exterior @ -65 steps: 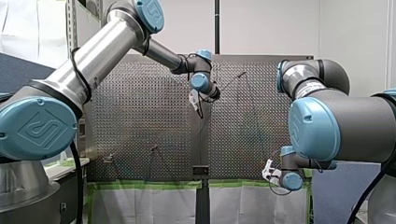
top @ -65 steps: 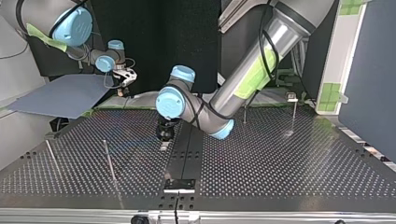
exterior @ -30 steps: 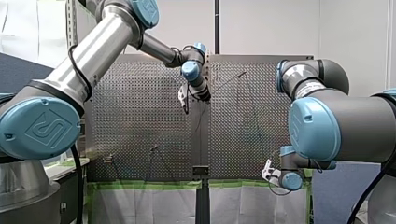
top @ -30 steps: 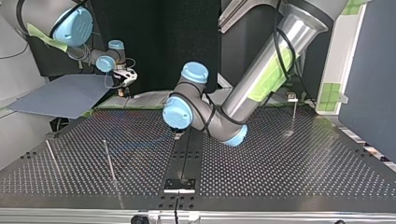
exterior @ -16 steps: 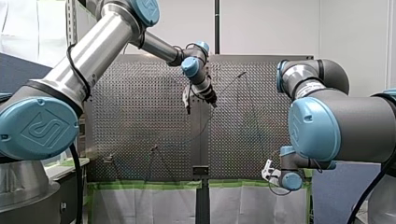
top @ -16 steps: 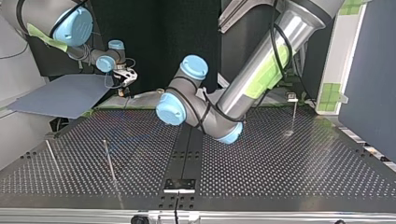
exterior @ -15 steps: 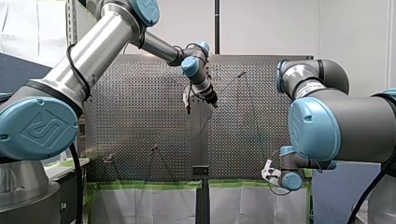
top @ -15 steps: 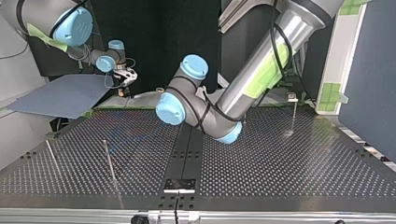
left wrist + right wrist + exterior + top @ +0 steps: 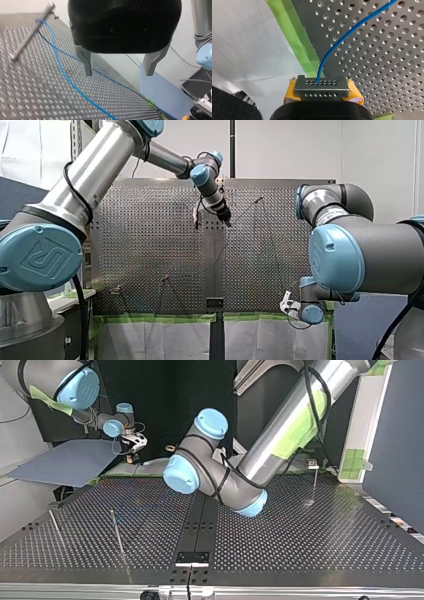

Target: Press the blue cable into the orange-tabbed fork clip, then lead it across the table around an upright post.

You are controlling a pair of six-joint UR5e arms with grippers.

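The thin blue cable (image 9: 62,71) lies on the perforated table (image 9: 22,82) and loops round the top of an upright post (image 9: 31,31). My left gripper (image 9: 120,72) hangs open above the cable, with nothing between its metal fingers (image 9: 87,62). In the front view my left gripper (image 9: 226,221) is high over the middle of the table. My right gripper (image 9: 322,93) is shut on the blue cable (image 9: 352,30) at the table's taped edge, its yellow pads (image 9: 290,92) on either side of a metal block with holes that the cable's end runs into. In the front view my right gripper (image 9: 286,302) sits low at the right. A small clip (image 9: 165,279) stands at the lower left; its tab colour is unclear.
Two thin upright posts (image 9: 117,532) stand at the top view's left, and another post with a clip head (image 9: 313,465) at its right. A blue-grey sheet (image 9: 65,462) lies beyond the table by my right gripper (image 9: 134,442). Green tape (image 9: 297,40) lines the table edge.
My left arm has turned its wrist and lifted its gripper, which now sits higher in the front view. My right arm has not moved.
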